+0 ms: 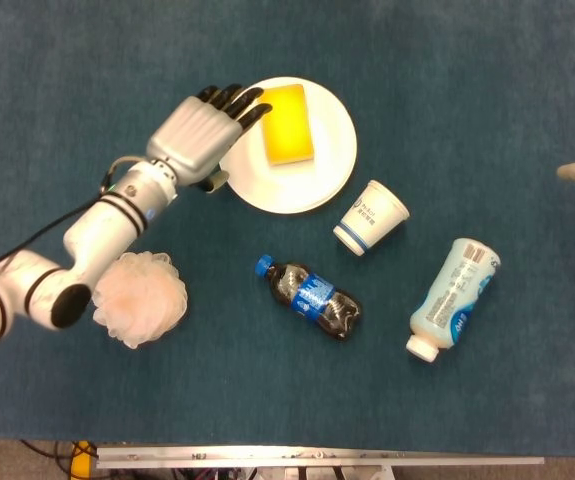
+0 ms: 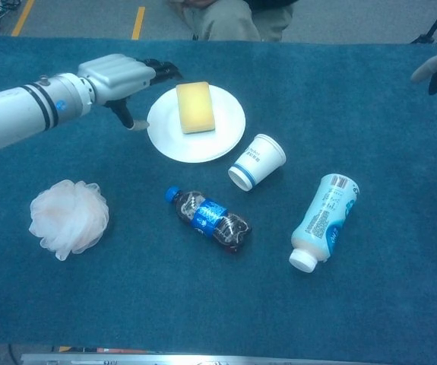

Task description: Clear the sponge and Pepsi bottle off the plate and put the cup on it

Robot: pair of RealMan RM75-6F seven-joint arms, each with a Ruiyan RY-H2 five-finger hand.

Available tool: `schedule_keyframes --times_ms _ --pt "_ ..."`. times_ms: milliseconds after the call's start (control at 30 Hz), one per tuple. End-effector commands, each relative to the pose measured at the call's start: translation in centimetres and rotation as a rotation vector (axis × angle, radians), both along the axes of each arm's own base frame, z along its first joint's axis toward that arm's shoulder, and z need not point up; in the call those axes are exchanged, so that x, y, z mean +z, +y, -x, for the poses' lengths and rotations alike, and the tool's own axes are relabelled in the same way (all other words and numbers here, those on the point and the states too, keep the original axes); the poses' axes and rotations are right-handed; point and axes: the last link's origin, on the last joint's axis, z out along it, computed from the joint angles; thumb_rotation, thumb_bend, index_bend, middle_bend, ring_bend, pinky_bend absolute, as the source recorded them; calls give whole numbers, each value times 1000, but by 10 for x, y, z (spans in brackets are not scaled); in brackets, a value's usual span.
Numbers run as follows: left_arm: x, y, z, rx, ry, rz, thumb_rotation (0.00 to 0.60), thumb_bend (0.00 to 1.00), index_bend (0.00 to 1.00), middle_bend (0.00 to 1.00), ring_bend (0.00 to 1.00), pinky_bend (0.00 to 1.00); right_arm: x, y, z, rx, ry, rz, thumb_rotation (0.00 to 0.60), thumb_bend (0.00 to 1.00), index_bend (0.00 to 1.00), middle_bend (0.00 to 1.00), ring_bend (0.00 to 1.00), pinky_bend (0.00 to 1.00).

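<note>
While overhead the spread, empty left hand (image 1: 202, 130) overlaps the plate (image 1: 332, 160), chest view shows it short.

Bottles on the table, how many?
2, both lying on their sides. The Pepsi bottle is on the cloth below the plate, not on it. The white bottle lies right of it, below the cup. Nothing seems hidden.

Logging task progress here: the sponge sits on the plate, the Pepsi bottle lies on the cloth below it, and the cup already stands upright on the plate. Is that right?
Not quite. The cup is not on the plate; it lies tipped on its side on the blue cloth, just off the plate's lower right edge, as the head view shows. The sponge does sit on the plate and the Pepsi bottle lies on the cloth below.
</note>
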Motion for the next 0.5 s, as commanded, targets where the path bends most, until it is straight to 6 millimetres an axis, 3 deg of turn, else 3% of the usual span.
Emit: schedule_keyframes --times_ms 33,500 --pt "-15 6 -7 -36 23 26 600 297 0 0 0 128 0 0 1 -5 1 0 600 0 281 412 312 477" --pt "-43 24 -28 -100 50 61 600 297 0 0 0 125 -1 -1 7 -45 9 -3 600 0 281 412 312 477"
